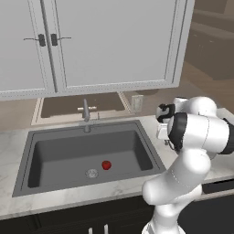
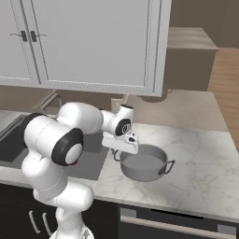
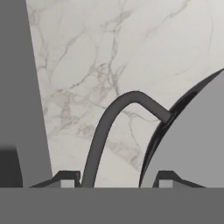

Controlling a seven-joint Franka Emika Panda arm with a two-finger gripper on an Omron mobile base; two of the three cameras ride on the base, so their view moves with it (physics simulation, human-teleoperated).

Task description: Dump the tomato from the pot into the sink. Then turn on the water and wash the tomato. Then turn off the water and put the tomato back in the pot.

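One marble counter (image 2: 196,154) — gripper (image 3: 117,180) open around the pot (image 2: 142,167) handle beside the sink (image 1: 55,155).

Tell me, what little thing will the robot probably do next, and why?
Probably draw back from the pot and swing toward the faucet. The tomato already lies in the sink beside the drain, no water runs, and the gripper is open at the pot's loop handle, with the pot upright on the marble counter.

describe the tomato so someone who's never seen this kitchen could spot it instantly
Find the dark grey sink set into the marble counter below the white cabinets. On the basin floor, just right of the round metal drain, lies the tomato: a small bright red ball, the only coloured thing in the basin.
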